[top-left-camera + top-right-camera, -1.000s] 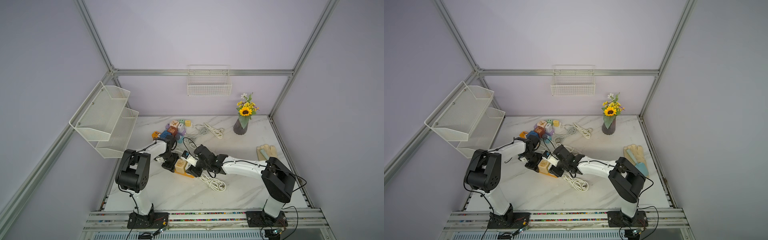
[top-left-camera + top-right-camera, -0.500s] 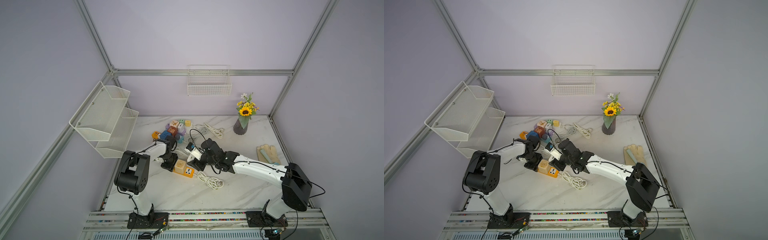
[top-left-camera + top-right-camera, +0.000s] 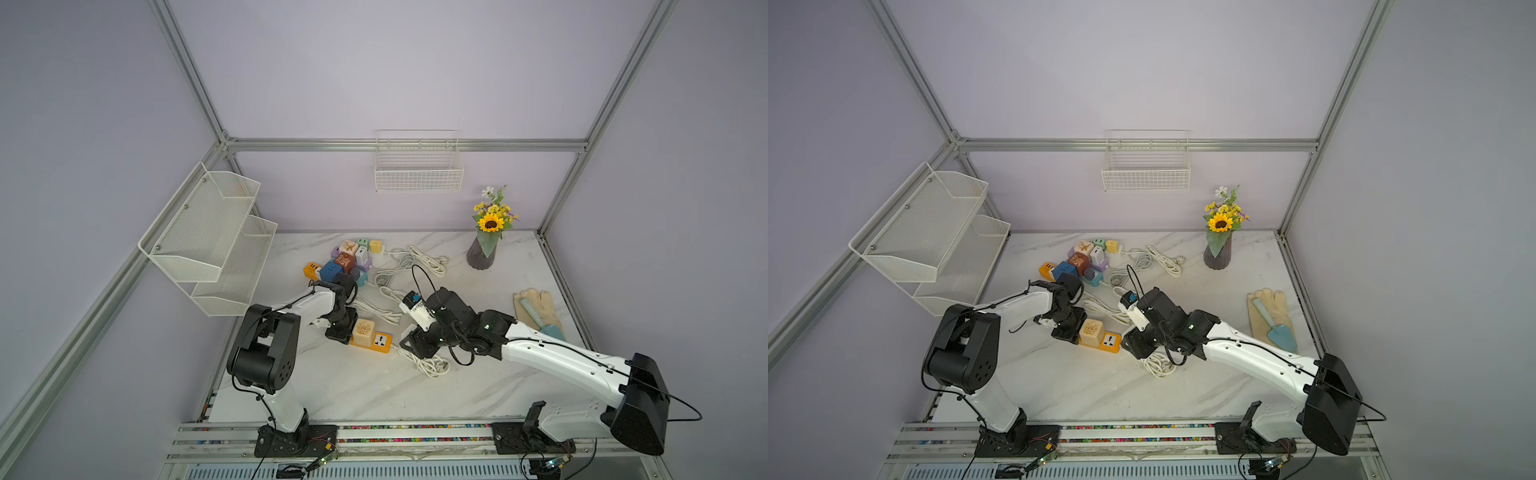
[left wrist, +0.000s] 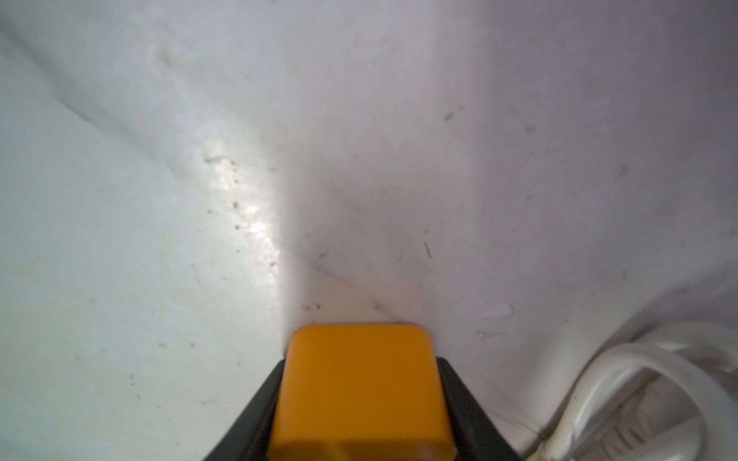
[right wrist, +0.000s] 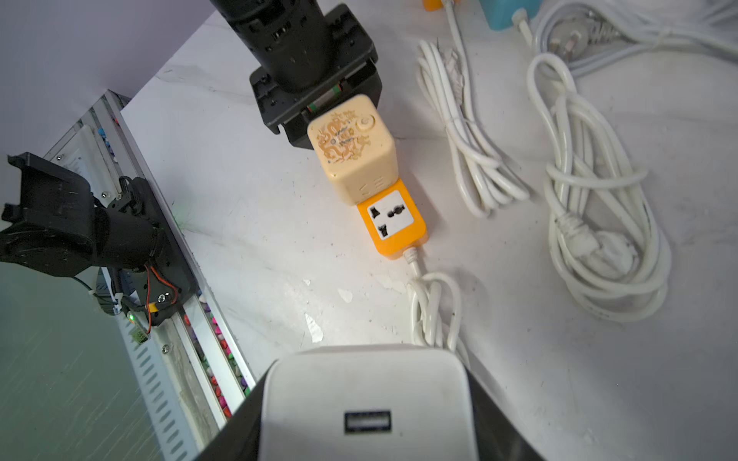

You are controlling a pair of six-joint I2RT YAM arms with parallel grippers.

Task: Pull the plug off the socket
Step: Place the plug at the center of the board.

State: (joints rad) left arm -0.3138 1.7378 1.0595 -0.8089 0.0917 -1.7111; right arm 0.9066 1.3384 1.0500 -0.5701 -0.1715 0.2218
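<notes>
While my right gripper (image 5: 367,423) clamps the white plug (image 5: 365,379), I see the orange socket strip (image 5: 393,223) lying apart beyond it, with one outlet bare and a cream cube (image 5: 353,147) sitting on it. Farther off, my left gripper (image 4: 361,419) pinches the strip's far end.

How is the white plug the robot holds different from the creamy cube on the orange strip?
The white plug is plain, with a USB slot; the cream cube has gold patterns and a round button. The white plug sits in the right gripper, away from the orange strip; the cream cube sits on that strip. Both are blocky with rounded corners.
</notes>
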